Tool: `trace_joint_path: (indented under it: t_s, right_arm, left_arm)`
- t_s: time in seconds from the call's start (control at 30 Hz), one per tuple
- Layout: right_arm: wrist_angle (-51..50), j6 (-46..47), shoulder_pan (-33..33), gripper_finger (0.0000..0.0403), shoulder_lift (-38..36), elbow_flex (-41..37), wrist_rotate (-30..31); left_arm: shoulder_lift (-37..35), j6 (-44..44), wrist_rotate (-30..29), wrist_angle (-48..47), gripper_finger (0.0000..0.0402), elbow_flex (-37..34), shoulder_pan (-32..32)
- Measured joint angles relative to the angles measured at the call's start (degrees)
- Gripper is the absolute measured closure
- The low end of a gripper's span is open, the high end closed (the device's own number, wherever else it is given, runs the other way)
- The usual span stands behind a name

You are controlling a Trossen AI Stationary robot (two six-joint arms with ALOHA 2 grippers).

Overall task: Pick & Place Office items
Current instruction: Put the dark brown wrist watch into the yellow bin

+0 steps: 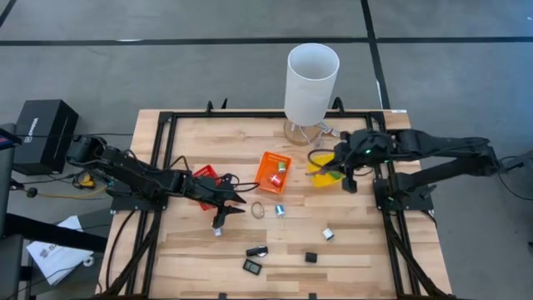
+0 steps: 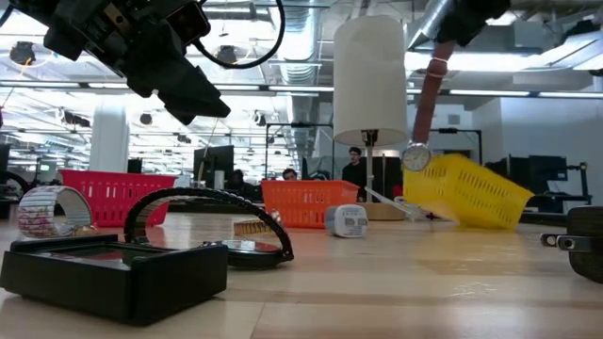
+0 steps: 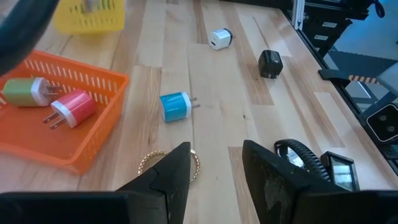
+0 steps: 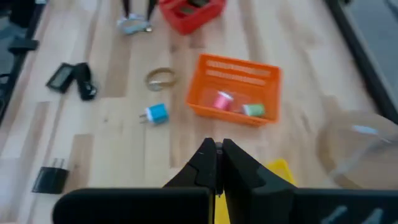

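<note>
My left gripper (image 3: 214, 168) is open and raised above the table (image 1: 358, 267), pointing toward its right side, with a tan ring (image 3: 166, 165) just past its fingertips. A blue plug (image 3: 176, 106) lies beyond the ring. The white plug (image 3: 219, 38), a black adapter (image 3: 270, 63), a black cord loop (image 3: 303, 154) and black rectangular pieces (image 1: 252, 267) rest on the wood. One red plug (image 3: 71, 107) and one green plug (image 3: 25, 91) lie in the orange bin (image 1: 265, 160). My right gripper (image 4: 216, 163) is shut on the brown strap of a watch. My right gripper pinches the watch by its strap, coming from above and slanting in from the table's right. The yellow bin sits tilted, one side raised, its lower edge (image 2: 452, 222) on the table. The fingers hide the exact place of contact.
A tall white cylinder (image 1: 312, 79) stands at the far edge behind the yellow bin. The red bin (image 1: 204, 177) sits under my left arm. A small silvery piece (image 1: 218, 228) lies near the left gripper. Black frame rails (image 1: 391, 250) run along both table sides. People show in the room beyond.
</note>
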Motion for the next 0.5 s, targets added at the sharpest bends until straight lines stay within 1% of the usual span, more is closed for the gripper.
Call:
trace_joint_path:
  t_s: [0.3,0.4,0.5]
  right_arm:
    - [0.39,-0.71,5.46,0.04,13.31,0.0,-0.42]
    - [0.08,-3.26,6.29,0.04,15.98,0.35,-0.37]
    - [0.23,-4.39,6.59,0.04,17.27,3.53,-0.35]
  left_arm:
    - [0.0,0.0,0.04,0.07,0.0262,-0.01,0.0]
    - [0.0,0.0,0.04,0.1,0.0262,-0.02,0.0]
    - [0.0,0.0,0.07,0.16,0.0262,0.0,0.0]
